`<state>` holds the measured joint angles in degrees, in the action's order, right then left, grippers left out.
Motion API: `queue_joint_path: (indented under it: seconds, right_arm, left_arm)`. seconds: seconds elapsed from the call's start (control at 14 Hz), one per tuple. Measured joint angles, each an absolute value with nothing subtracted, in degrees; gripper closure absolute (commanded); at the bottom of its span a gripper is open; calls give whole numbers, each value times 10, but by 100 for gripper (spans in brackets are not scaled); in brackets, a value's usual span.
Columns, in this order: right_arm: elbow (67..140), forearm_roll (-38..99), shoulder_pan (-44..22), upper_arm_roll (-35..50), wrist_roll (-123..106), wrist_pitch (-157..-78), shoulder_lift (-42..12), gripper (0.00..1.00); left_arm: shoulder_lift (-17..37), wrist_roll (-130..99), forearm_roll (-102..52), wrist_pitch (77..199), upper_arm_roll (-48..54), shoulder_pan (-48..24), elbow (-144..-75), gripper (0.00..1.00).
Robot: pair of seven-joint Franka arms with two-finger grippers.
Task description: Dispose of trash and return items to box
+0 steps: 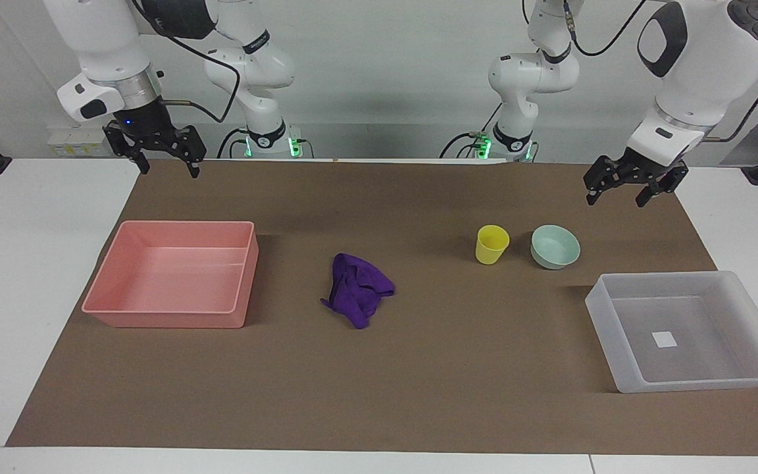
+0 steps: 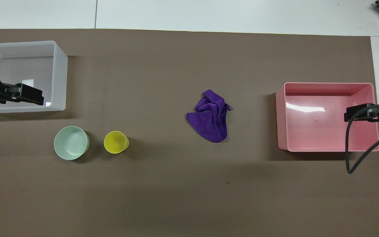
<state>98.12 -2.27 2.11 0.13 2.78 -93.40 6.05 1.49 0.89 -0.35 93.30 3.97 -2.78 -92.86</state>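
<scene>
The purple rag (image 1: pixel 357 288) lies crumpled mid-mat; it also shows in the overhead view (image 2: pixel 212 120). The yellow cup (image 1: pixel 491 244) (image 2: pixel 115 142) stands upright beside the mint-green bowl (image 1: pixel 555 246) (image 2: pixel 71 143), toward the left arm's end. The translucent box (image 1: pixel 662 277) (image 2: pixel 61 75) is empty, with a white sticker on its floor, and lies farther from the robots than the bowl. My left gripper (image 1: pixel 618 195) (image 2: pixel 28 93) hangs open and empty, raised over the mat at that end. My right gripper (image 1: pixel 168 168) hangs open and empty over the pink tray at the right arm's end.
An empty pink tray (image 1: pixel 185 224) (image 2: pixel 327 84) sits at the right arm's end of the brown mat (image 1: pixel 418 368). White table surface borders the mat on all sides. The right arm's cable (image 2: pixel 357 144) hangs over the pink tray's corner in the overhead view.
</scene>
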Motion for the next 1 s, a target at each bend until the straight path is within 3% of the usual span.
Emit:
queue_joint_path:
  seconds: [0.5,1.0]
  right_arm:
    - [984,-23,47,0,20,-948,60,0]
    - [985,-23,-14,-50,20,-958,60,0]
  left_arm:
    - [9,9,-3,933,41,-28,-934,0]
    - [9,9,-3,932,41,-28,-934,0]
